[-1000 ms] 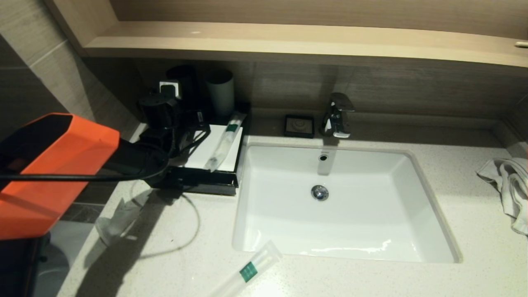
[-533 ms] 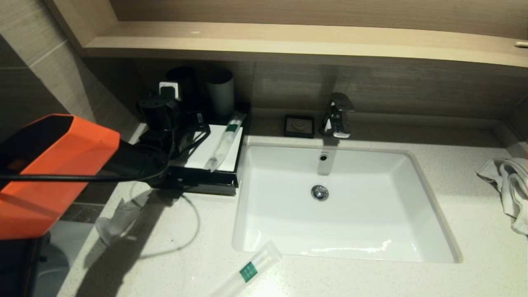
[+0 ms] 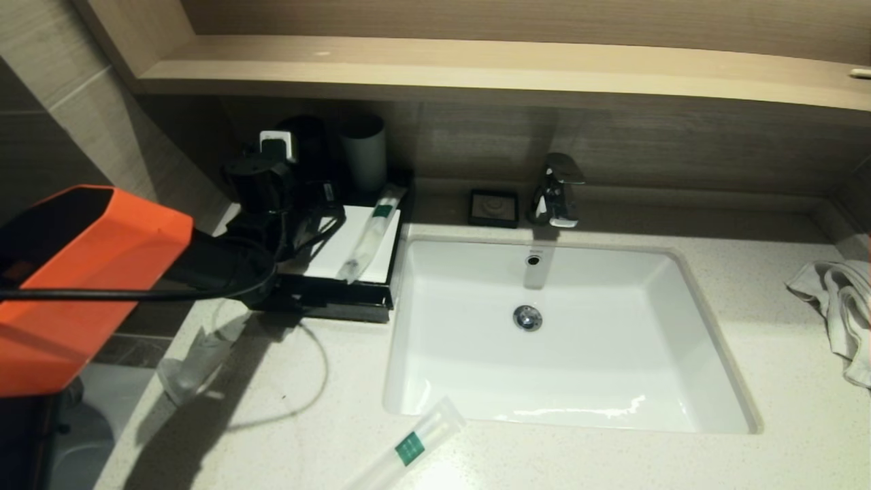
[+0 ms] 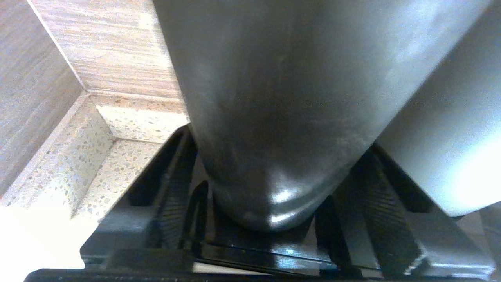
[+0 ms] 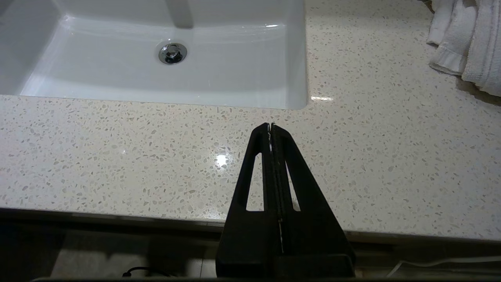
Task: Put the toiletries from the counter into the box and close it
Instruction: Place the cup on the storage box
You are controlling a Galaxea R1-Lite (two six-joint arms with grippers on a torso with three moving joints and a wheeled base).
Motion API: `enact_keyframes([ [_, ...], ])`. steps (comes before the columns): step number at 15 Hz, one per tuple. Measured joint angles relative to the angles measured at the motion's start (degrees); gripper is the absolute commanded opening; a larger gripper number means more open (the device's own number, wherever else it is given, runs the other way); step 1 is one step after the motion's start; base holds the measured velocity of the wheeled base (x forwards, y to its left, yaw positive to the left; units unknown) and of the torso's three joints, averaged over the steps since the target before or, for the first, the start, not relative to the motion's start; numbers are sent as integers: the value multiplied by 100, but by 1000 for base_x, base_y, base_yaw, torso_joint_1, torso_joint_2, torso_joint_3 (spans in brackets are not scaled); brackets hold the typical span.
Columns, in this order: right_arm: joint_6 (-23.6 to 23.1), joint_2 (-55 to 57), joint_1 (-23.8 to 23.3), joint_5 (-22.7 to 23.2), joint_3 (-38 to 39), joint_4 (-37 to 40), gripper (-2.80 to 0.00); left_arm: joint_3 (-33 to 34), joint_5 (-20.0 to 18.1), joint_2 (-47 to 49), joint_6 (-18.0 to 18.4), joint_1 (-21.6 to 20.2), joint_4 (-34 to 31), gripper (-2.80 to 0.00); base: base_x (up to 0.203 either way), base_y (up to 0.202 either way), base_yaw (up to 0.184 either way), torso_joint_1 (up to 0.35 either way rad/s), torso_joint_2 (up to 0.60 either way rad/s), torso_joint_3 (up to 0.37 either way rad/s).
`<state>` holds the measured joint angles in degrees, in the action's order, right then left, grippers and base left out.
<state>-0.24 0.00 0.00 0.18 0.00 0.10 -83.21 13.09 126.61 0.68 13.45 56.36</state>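
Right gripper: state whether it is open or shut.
Shut. In its wrist view the right gripper has both black fingers pressed together along their length, nothing between them, parked above the counter's front edge.

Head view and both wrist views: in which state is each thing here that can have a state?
Left claw: open, astride a dark round cup.
Right claw: shut, empty.
Low black rectangular box: a slim translucent plastic packet lies on its white panel.
Second slim packet: loose on the pale speckled counter.
Chrome faucet: no water running.
White cloth towel: crumpled.
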Motion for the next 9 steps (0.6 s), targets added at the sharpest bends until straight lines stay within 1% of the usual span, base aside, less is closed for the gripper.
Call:
enact_keyframes([
  [9, 0, 0, 0, -2, 0, 0, -280, 184, -11, -209, -13, 17, 5, 0, 0, 0, 0, 0, 0, 0],
])
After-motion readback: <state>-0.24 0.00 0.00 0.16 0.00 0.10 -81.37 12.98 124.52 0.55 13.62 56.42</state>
